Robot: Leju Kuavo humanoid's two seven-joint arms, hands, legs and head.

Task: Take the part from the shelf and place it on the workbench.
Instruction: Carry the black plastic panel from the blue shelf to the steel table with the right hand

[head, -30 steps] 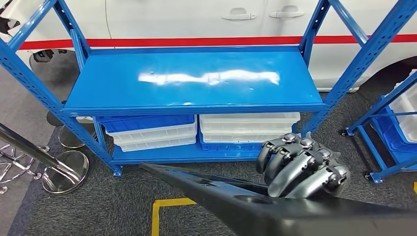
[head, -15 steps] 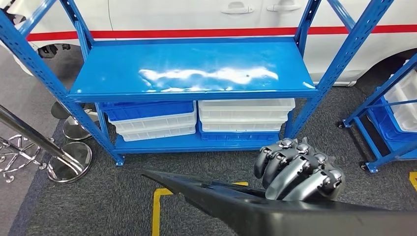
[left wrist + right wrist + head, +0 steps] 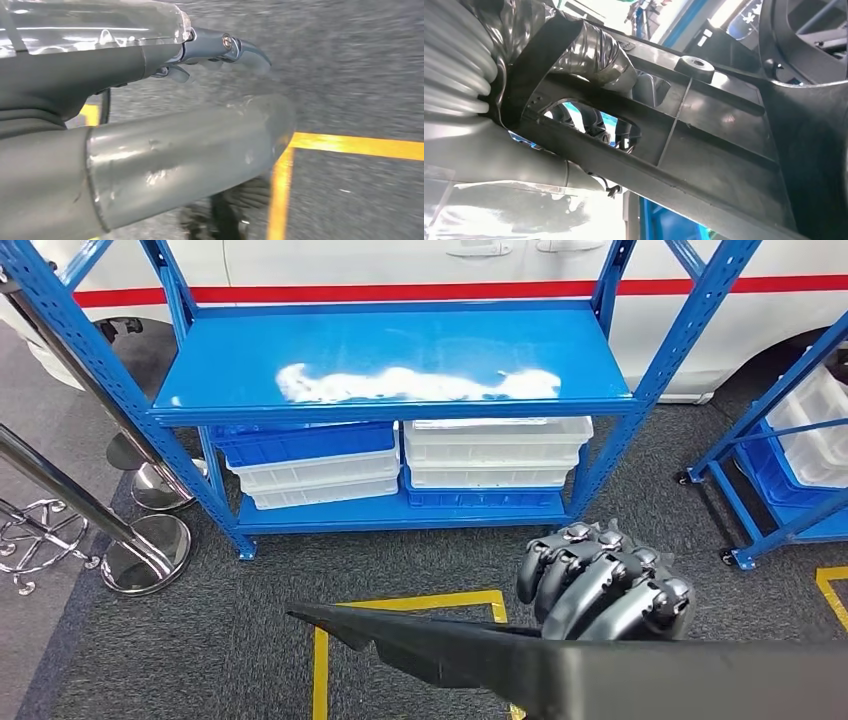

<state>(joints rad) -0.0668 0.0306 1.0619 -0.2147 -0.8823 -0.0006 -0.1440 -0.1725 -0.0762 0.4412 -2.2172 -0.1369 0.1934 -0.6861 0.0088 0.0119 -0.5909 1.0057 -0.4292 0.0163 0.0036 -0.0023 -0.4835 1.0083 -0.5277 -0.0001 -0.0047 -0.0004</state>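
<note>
One black part (image 3: 560,670) in the clenched right hand (image 3: 605,580); left hand (image 3: 220,47) empty, loosely curled, no legible writing.

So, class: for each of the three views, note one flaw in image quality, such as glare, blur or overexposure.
Head view: a white glare streak on the blue shelf top board. Left wrist view: the left hand is soft and the floor's yellow line is smeared by blur. Right wrist view: the black part is dim, with blown-out white areas behind it; the right hand grips it.
</note>
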